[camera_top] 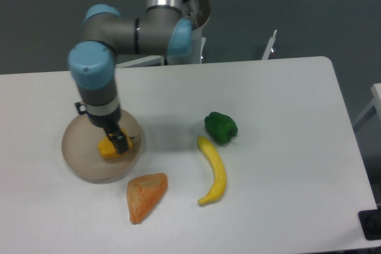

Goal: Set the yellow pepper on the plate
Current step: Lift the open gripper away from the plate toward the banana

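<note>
The yellow pepper (111, 147) lies inside the plate (80, 162), toward its right side, and the plate sits near the left edge of the white surface (286, 123). The gripper (119, 141) points down at the pepper, its dark fingers (121, 142) overlapping the fruit in view; whether they pinch it or stand spread cannot be told. A green pepper (221, 128) rests mid-surface, a banana (214, 171) just below it, an orange wedge-shaped piece (146, 196) near the front edge
</note>
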